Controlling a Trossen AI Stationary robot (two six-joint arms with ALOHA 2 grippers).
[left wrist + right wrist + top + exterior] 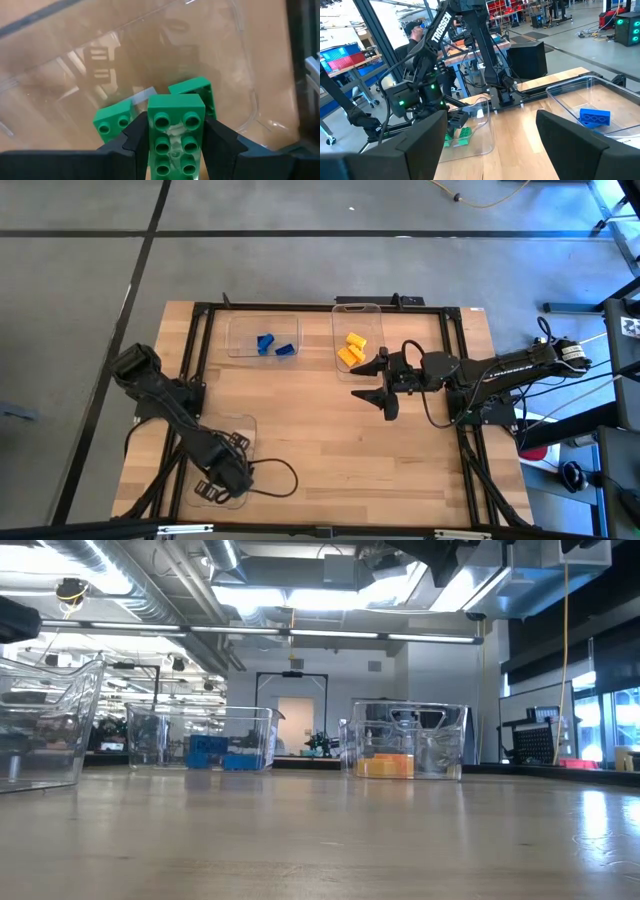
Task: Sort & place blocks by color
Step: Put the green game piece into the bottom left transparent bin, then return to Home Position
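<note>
1. Over the near-left clear tray (243,423), the left gripper (175,142) is clenching a green brick (176,131) by its long side walls, above two more green bricks (114,122).
2. Judging by looks, each brick is light, rigid and slick; flat sides are offering the surest hold, studs upward.
3. Beside the yellow tray (357,309), the right gripper (382,382) is hovering with fingers spread, carrying nothing.
4. Counting: three green, about two blue bricks (273,346) and some yellow bricks (351,350), number unclear.
</note>
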